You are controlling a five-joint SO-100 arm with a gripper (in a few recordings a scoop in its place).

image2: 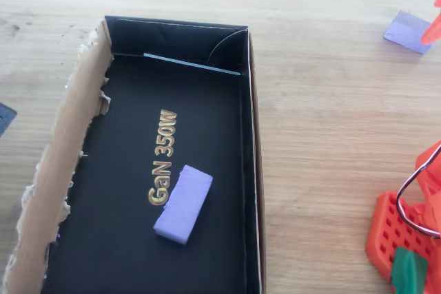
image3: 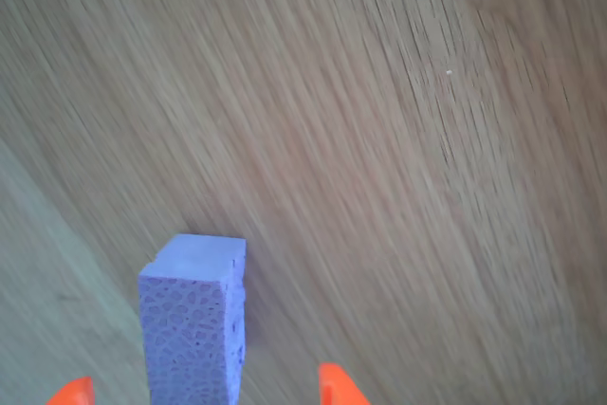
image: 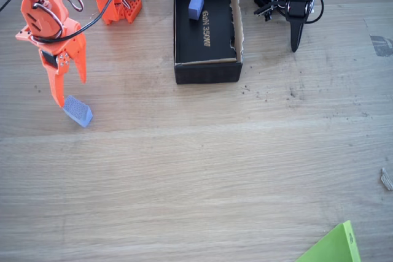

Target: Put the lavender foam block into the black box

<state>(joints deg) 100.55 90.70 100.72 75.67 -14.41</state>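
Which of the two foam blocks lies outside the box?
The lavender foam block, paler and speckled, on the table beside the gripper; the deeper blue-violet block lies inside the black box.

Bare table (image: pixel 184 170) between block (image: pixel 78 111), box (image: pixel 207 70)

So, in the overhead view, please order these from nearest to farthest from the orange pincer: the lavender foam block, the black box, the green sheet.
1. The lavender foam block, just below the pincer tips.
2. The black box, to the upper right.
3. The green sheet, bottom right corner.
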